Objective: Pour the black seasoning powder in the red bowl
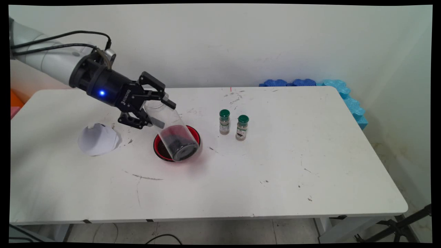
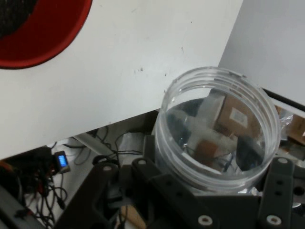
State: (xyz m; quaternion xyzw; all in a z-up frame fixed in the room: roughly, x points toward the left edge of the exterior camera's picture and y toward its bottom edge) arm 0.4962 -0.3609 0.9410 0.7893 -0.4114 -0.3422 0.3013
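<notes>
Clear jar, left of frame centre, tilted and empty above red dish. Clamped near mouth by gripper, jaws closed on it. Further right: two green-capped bottles. At left: white paper.

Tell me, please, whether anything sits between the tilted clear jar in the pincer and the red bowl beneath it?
Nothing visible does. The pincer holds the clear jar tilted directly over the red bowl. The two green-capped bottles stand apart to the right, and the white paper lies to the left.
</notes>
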